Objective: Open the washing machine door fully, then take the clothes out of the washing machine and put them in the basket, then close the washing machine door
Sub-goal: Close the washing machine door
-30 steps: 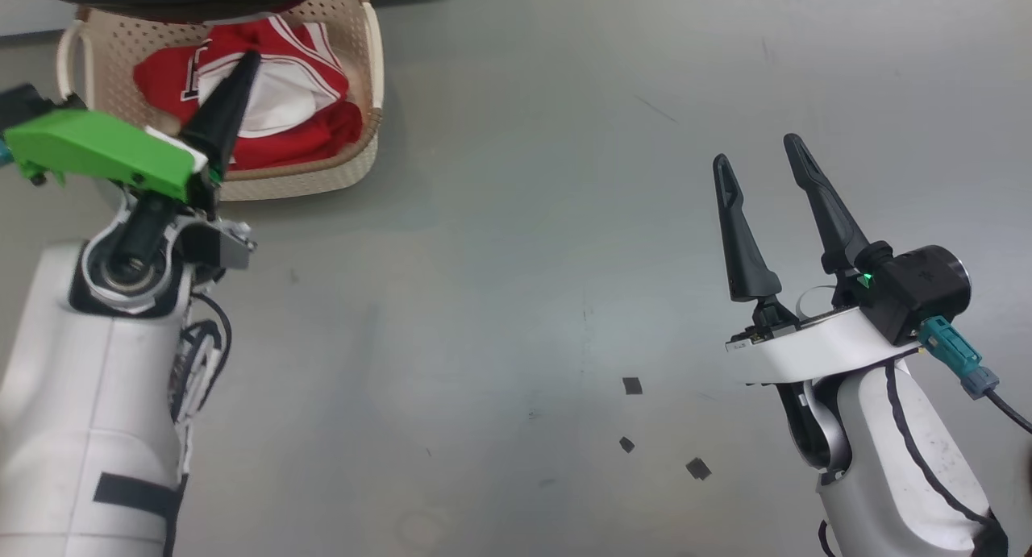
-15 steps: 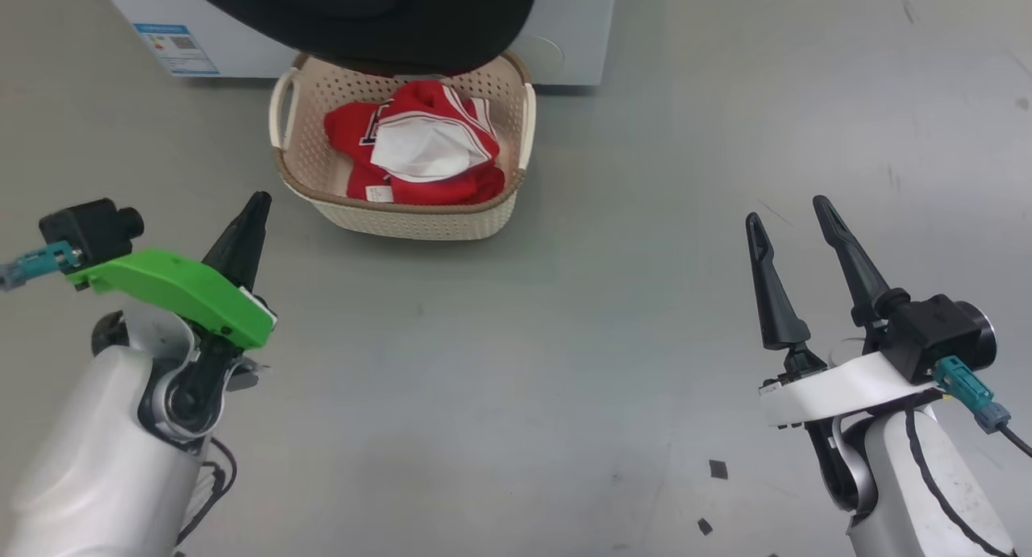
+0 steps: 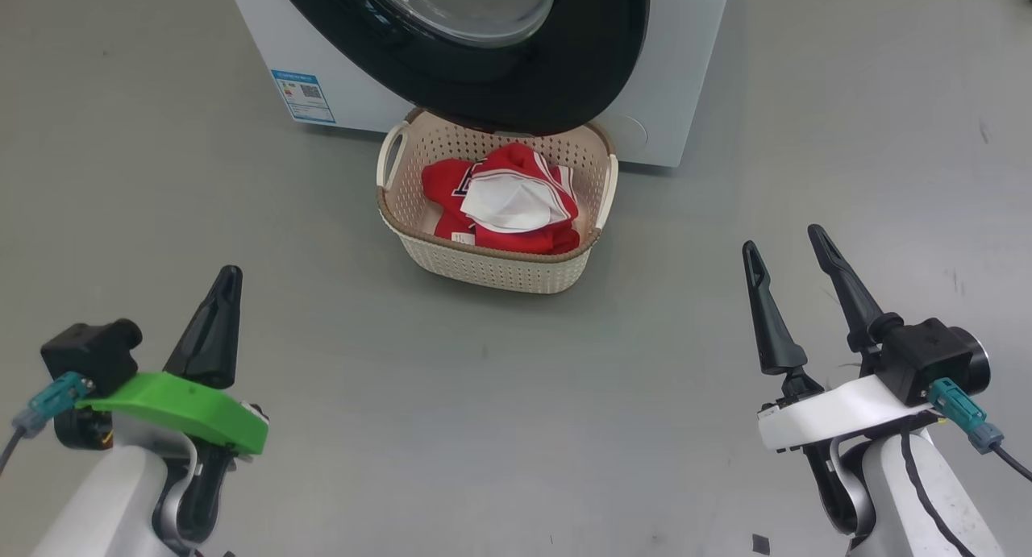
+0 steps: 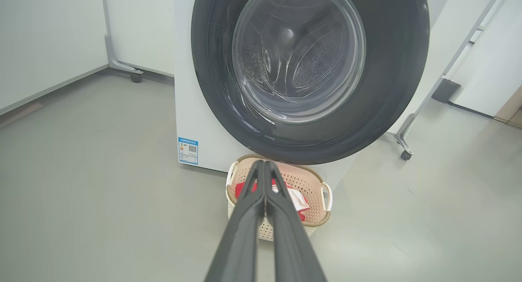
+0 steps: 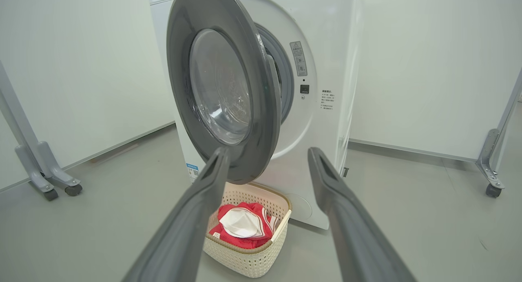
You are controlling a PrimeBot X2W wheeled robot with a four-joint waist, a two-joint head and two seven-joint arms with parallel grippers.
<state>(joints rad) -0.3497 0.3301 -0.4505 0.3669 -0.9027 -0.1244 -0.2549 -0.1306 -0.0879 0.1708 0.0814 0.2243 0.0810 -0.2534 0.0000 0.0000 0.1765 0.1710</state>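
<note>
Fingers: left gripper [image 3: 224,291] pinched shut, right gripper [image 3: 782,243] wide, both empty | red-and-white clothes [image 3: 516,206] in cream perforated plastic basket [image 3: 492,271] under open round black-rimmed glass door [image 3: 597,65] | left gripper's backed off basket, probably door-closing next, can't see inside tho

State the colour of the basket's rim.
Brown, woven-look, atop the cream perforated plastic basket; head view shows it best.

Glossy black door [image 3: 597,73] — perforated plastic basket [image 3: 500,267]
</note>
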